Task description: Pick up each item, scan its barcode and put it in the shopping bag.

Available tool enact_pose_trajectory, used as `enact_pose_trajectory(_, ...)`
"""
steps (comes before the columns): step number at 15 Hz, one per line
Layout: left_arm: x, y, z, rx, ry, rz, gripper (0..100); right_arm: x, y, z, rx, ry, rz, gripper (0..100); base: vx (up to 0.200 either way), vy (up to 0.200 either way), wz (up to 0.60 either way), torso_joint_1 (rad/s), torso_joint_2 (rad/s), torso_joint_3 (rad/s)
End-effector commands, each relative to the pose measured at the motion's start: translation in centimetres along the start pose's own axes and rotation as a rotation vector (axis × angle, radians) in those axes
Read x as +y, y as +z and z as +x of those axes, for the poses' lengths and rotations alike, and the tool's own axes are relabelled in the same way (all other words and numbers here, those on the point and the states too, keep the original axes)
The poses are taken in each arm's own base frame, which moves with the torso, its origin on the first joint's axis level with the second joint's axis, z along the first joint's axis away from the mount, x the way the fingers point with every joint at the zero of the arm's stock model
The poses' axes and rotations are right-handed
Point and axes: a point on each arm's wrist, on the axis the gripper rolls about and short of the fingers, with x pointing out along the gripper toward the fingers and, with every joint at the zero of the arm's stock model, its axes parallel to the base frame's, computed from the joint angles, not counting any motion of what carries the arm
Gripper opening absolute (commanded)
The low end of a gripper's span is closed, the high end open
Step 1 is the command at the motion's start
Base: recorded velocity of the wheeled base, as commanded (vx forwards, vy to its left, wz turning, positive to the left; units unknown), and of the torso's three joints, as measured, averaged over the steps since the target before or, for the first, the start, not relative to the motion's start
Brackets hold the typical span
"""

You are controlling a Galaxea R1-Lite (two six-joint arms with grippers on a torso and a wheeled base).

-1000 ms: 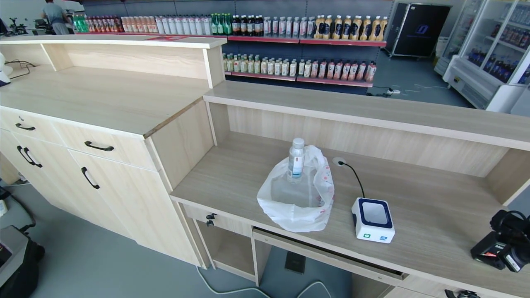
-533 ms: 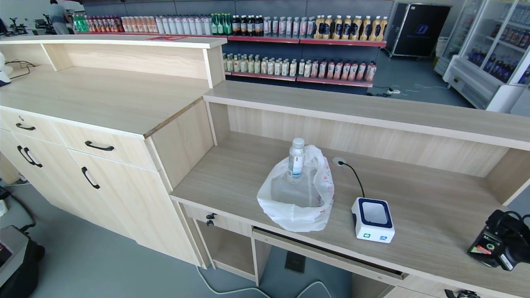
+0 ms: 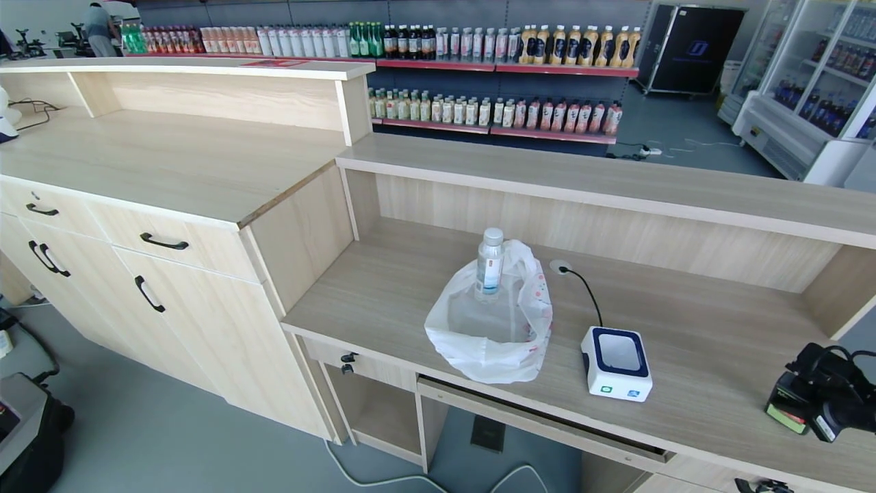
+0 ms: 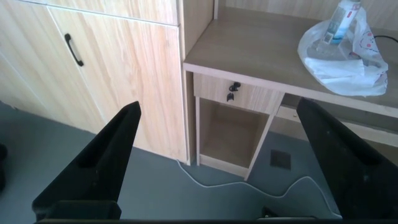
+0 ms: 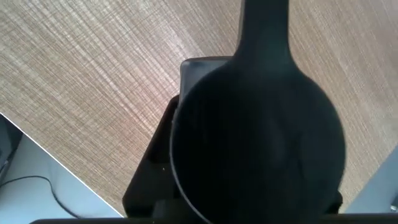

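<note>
Plainly, the left hand [image 4: 219, 106] was held wide open, empty; the right hand was closed on a black object. The bottle [image 3: 490, 266] was seen in the shopping bag [image 3: 494, 346], well apart from both.

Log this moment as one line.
bottle: upright in shopping bag | scanner: on counter beside bag | left gripper: fingers open, empty | right gripper: at counter's right edge

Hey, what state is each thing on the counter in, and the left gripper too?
Bottle, upright in the bag, cap on.
Bag, open, mouth up.
Scanner, lying flat, window up, cable attached.
Left gripper, open.
</note>
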Motion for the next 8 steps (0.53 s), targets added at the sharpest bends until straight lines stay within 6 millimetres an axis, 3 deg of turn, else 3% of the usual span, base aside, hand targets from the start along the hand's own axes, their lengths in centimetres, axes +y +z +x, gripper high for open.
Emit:
enact_pose_trajectory(1, 0.0, 0.0, 0.0, 0.002, 0.000, 0.000, 100, -1.2, 1.8, -1.4, -0.037, -0.094, -0.081, 0, 0.000, 0.000, 0.00, 0.000, 0.00, 0.000)
enact_pose_trajectory(4, 0.0, 0.0, 0.0, 0.002, 0.000, 0.000, 100, -2.0, 6.2, -6.9, -0.096, -0.258, -0.331, 0, 0.000, 0.000, 0.00, 0.000, 0.00, 0.000)
enact_pose_trajectory(5, 0.0, 0.0, 0.0, 0.002, 0.000, 0.000, 100, -1.5, 8.2, -9.8, -0.187, -0.294, -0.481, 0, 0.000, 0.000, 0.00, 0.000, 0.00, 0.000)
enact_pose_trajectory(8, 0.0, 0.0, 0.0, 0.002, 0.000, 0.000, 100, 1.5, 13.0, -13.2, -0.516, -0.296, -0.946, 0, 0.000, 0.000, 0.00, 0.000, 0.00, 0.000)
